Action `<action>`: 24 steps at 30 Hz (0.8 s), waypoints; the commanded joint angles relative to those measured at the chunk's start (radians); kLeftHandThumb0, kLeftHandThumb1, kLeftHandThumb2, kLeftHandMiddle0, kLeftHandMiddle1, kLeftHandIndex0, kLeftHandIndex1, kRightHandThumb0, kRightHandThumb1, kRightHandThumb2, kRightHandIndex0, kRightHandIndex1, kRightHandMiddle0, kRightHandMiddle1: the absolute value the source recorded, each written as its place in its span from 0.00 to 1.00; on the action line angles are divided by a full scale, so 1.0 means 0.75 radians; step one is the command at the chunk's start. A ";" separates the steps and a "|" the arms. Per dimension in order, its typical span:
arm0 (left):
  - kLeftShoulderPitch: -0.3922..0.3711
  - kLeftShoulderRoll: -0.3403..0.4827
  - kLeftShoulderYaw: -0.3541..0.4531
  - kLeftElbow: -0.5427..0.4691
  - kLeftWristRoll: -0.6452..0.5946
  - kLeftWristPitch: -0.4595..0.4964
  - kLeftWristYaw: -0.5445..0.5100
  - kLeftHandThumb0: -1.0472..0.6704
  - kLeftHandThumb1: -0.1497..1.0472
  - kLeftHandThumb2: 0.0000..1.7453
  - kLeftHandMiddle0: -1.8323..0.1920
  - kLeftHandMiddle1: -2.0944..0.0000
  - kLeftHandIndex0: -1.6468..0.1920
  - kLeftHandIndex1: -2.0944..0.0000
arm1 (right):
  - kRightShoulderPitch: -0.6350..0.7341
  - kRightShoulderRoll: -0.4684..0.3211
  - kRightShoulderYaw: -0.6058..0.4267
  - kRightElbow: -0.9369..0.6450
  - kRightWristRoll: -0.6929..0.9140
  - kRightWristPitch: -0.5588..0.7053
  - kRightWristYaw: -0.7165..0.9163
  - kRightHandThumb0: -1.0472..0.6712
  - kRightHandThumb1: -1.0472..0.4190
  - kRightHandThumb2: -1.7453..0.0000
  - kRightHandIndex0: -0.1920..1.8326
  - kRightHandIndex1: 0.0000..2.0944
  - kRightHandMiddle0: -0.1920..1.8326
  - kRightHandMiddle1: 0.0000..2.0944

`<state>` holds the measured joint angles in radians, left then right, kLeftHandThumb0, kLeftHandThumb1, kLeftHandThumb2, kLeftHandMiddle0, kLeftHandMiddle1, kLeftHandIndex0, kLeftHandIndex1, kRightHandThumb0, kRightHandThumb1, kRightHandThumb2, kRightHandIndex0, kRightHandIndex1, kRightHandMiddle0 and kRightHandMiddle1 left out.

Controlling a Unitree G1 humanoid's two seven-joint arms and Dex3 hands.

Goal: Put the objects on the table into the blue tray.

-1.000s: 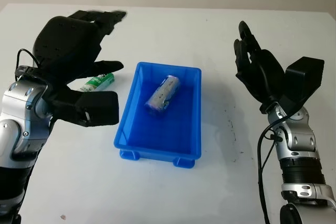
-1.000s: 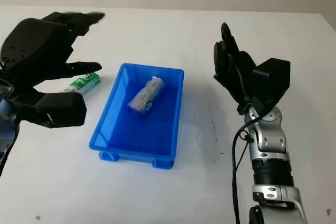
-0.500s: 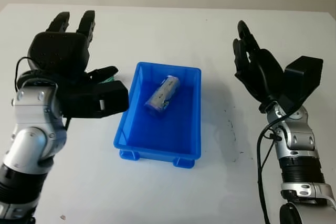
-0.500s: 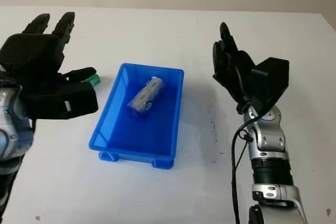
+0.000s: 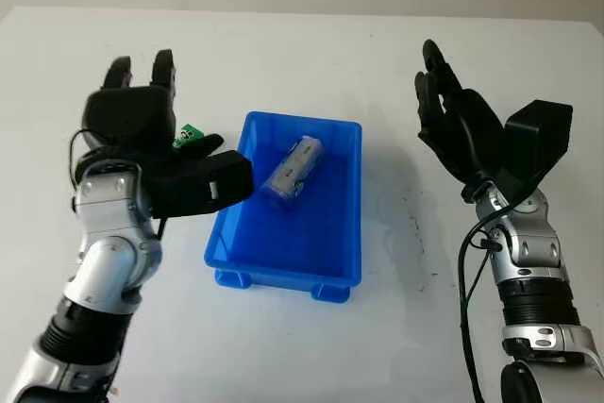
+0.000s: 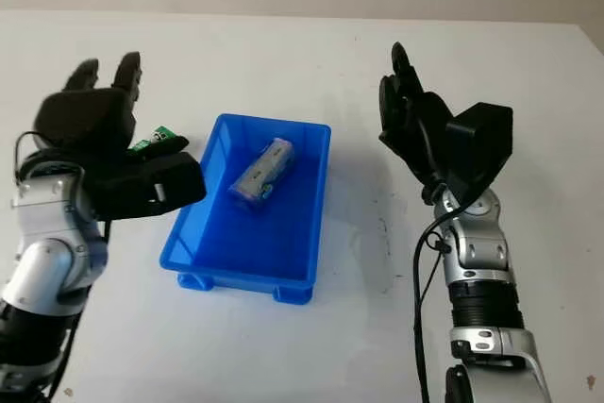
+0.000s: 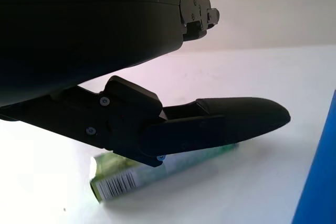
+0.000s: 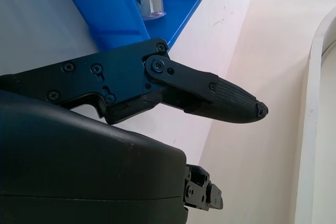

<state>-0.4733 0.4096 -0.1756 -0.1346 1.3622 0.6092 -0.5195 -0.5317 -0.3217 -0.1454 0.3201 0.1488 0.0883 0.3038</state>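
Blue tray [image 5: 330, 233]: one is being seen in the middle of the white table [image 5: 311, 346].
Silver tube [image 5: 293, 169]: one is lying inside the blue tray, near its far end.
Green tube [image 7: 157, 169]: one is lying on the table, just beside the tray's left wall; most of it is being hidden by the left hand in the eye views, where a green tip [image 5: 188, 133] is peeking out.
Left hand [image 5: 156, 153]: it is being held open right over the green tube, and nothing is being gripped.
Left wrist view: the green tube's barcode end is being shown under a black finger [image 7: 220, 124].
Right hand [image 5: 462, 129]: it is being held open and raised, to the right of the tray, holding nothing.
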 commanded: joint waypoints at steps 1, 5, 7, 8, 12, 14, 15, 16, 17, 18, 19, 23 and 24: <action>-0.037 -0.008 -0.002 0.030 -0.001 0.012 0.023 0.05 1.00 0.33 0.85 0.69 0.89 0.95 | -0.011 -0.006 -0.010 0.001 0.008 -0.010 0.005 0.19 0.00 0.58 0.00 0.00 0.00 0.00; -0.048 -0.018 -0.006 0.089 -0.025 0.020 0.055 0.06 1.00 0.32 0.91 0.06 0.80 0.90 | -0.015 -0.006 -0.017 0.000 0.014 0.004 0.003 0.19 0.00 0.58 0.00 0.00 0.00 0.00; -0.052 -0.026 -0.009 0.113 -0.031 0.035 0.060 0.06 1.00 0.31 0.95 0.07 0.81 0.89 | -0.017 -0.005 -0.018 0.001 0.017 0.006 0.001 0.19 0.00 0.58 0.00 0.00 0.00 0.00; -0.055 -0.030 -0.012 0.128 -0.032 0.044 0.072 0.07 1.00 0.30 0.96 0.06 0.83 0.90 | -0.018 -0.005 -0.017 0.003 0.017 0.005 -0.001 0.19 0.00 0.58 0.00 0.00 0.00 0.00; -0.064 -0.039 -0.027 0.193 -0.031 0.069 0.132 0.10 1.00 0.25 0.90 0.58 0.88 0.92 | -0.023 -0.009 -0.017 0.017 0.016 -0.007 0.005 0.19 0.00 0.58 0.00 0.00 0.00 0.00; -0.070 -0.032 -0.040 0.236 -0.027 0.080 0.149 0.12 1.00 0.24 0.85 0.85 0.89 0.93 | -0.024 -0.014 -0.017 0.021 0.014 -0.009 0.008 0.19 0.00 0.58 0.00 0.00 0.00 0.00; -0.073 -0.026 -0.047 0.255 -0.026 0.081 0.155 0.12 1.00 0.23 0.84 0.89 0.88 0.93 | -0.024 -0.014 -0.018 0.020 0.015 -0.007 0.007 0.19 0.00 0.58 0.00 0.00 0.00 0.00; -0.075 -0.021 -0.053 0.271 -0.026 0.081 0.161 0.13 1.00 0.22 0.84 0.91 0.87 0.93 | -0.024 -0.014 -0.019 0.019 0.015 -0.006 0.007 0.19 0.00 0.59 0.00 0.00 0.00 0.00; -0.076 -0.017 -0.059 0.283 -0.028 0.080 0.171 0.13 1.00 0.21 0.82 0.92 0.86 0.93 | -0.024 -0.016 -0.019 0.019 0.015 -0.006 0.009 0.19 0.00 0.58 0.00 0.00 0.00 0.00; -0.075 -0.009 -0.066 0.292 -0.030 0.074 0.180 0.14 1.00 0.20 0.81 0.93 0.85 0.92 | -0.025 -0.018 -0.020 0.022 0.015 -0.010 0.011 0.20 0.00 0.58 0.00 0.00 0.00 0.00; -0.075 -0.002 -0.073 0.299 -0.029 0.069 0.183 0.14 1.00 0.19 0.81 0.93 0.84 0.92 | -0.026 -0.018 -0.021 0.025 0.018 -0.013 0.015 0.20 0.00 0.58 0.00 0.00 0.00 0.00; -0.075 0.054 -0.127 0.310 0.013 0.030 0.127 0.15 1.00 0.19 0.78 0.93 0.79 0.90 | -0.031 -0.013 -0.030 0.031 0.025 -0.020 0.017 0.20 0.00 0.58 0.00 0.00 0.00 0.00; -0.078 0.068 -0.143 0.312 0.029 0.024 0.091 0.14 1.00 0.19 0.78 0.94 0.80 0.91 | -0.032 -0.011 -0.032 0.032 0.027 -0.019 0.016 0.20 0.00 0.58 0.00 0.00 0.00 0.00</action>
<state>-0.5318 0.4343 -0.2611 0.0919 1.3657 0.6331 -0.4280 -0.5428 -0.3227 -0.1591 0.3459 0.1619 0.0859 0.3158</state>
